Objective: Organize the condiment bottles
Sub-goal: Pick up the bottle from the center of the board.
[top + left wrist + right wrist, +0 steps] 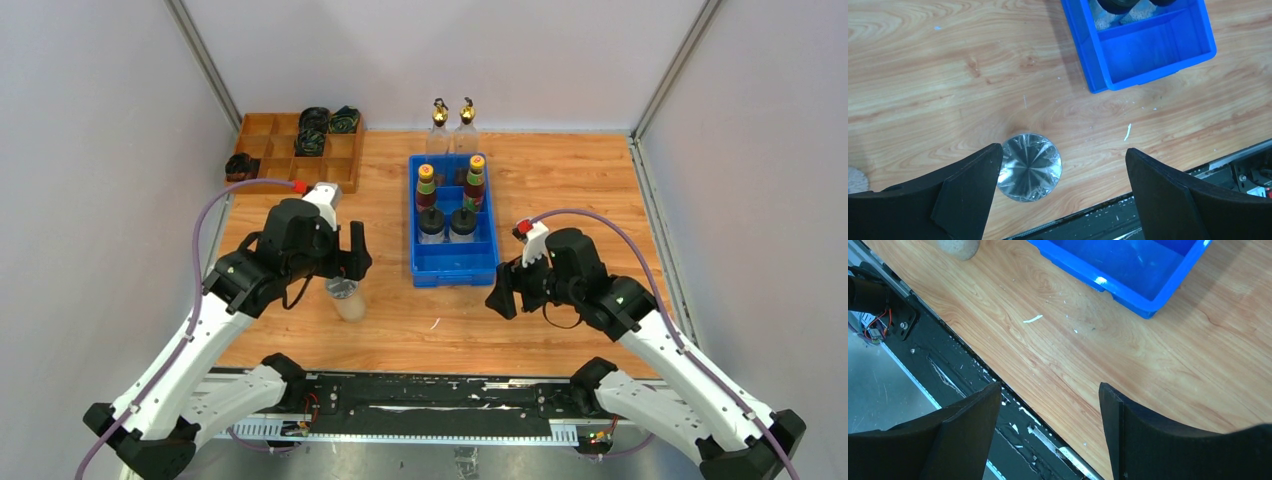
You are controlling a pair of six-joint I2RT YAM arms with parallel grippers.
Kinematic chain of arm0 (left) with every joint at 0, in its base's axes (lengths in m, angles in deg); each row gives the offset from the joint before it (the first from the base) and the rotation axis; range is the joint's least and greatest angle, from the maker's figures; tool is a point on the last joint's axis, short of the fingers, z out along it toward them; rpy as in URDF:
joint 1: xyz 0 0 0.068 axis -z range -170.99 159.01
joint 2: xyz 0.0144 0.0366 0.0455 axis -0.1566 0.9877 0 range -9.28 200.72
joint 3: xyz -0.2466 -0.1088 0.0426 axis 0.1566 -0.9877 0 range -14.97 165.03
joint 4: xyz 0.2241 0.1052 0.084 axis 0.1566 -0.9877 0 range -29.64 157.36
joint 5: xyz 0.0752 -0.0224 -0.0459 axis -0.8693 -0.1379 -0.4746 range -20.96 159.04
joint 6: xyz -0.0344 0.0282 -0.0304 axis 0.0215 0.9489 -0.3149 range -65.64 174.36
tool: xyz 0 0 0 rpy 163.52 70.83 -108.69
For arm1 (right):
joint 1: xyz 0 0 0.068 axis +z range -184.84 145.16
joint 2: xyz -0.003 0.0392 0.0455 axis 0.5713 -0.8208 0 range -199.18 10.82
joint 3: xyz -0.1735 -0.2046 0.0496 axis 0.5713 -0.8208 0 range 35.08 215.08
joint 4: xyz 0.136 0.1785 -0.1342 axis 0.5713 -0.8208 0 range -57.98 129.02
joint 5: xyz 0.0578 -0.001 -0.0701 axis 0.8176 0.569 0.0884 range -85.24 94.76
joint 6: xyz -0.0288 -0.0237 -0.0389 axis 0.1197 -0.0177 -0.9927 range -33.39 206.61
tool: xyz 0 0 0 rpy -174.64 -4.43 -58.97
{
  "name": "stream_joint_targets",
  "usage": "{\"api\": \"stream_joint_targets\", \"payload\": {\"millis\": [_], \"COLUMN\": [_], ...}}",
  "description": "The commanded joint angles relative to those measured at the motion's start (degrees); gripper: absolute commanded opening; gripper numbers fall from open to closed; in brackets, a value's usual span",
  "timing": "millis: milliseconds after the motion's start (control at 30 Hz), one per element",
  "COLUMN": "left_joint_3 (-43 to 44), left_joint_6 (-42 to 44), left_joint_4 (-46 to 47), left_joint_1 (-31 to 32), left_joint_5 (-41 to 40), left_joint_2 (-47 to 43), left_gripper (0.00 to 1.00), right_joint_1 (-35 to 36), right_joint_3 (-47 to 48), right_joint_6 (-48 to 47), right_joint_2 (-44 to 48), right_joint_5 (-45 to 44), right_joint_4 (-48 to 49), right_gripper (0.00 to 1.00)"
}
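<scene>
- Top external view: a blue bin [455, 262] sits mid-table [570, 190], long side running away from the arms.
- Two dark bottles [426, 190] [475, 183] with yellow and green caps stand upright side by side in the bin's middle part.
- Two black-capped jars [432, 223] [463, 222] stand just in front of them, also inside the bin; the bin's near end holds nothing.
- Two clear bottles [439, 128] [466, 126] with gold spouts stand inside the bin at its far end, close together.
- One shaker [346, 298] stands upright on the table, left of the bin's near corner and apart from it.
- A second shaker can be partly made out at the left edge of the left wrist view.
- The left hand [347, 268] hangs right above the shaker.
- In the left wrist view the left hand [1063, 160] is spread wide. The shaker's silver lid [1029, 166] lies just beside the left finger [968, 195], and the other finger is well apart from it.
- The right hand [505, 292] hovers near the bin's near right corner.
- Its wrist view shows the right hand [1048, 395] spread wide and holding nothing, over the table's near edge.
- A wooden tray [268, 135] with black coils [312, 130] sits at the far left.
</scene>
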Motion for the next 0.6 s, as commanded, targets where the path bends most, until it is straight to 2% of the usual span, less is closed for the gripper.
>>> {"api": "stream_joint_targets", "payload": {"millis": [0,167,367,567], "left_joint_3": [-2.22,-4.71,-3.10,-1.57], "left_joint_6": [-1.39,-3.00,-2.00,-1.45], "left_joint_4": [3.04,6.10,6.75,6.56], "left_joint_1": [-0.31,-0.30,-0.30,-0.30], "left_joint_5": [3.41,5.43,4.71,2.12], "left_joint_2": [0.50,-0.89,-0.87,1.20], "left_gripper": [1.00,1.00,1.00,1.00], "right_joint_1": [0.95,0.96,1.00,1.25], "right_joint_3": [3.03,1.97,2.96,7.90], "right_joint_6": [-2.04,1.06,0.39,-3.47], "right_joint_2": [-1.19,-0.03,-0.86,-7.44], "right_joint_5": [-2.40,-1.90,-1.30,-0.94], "right_joint_4": [-1.22,-0.04,0.27,0.37], "right_gripper": [0.77,0.77,0.77,0.78]}}
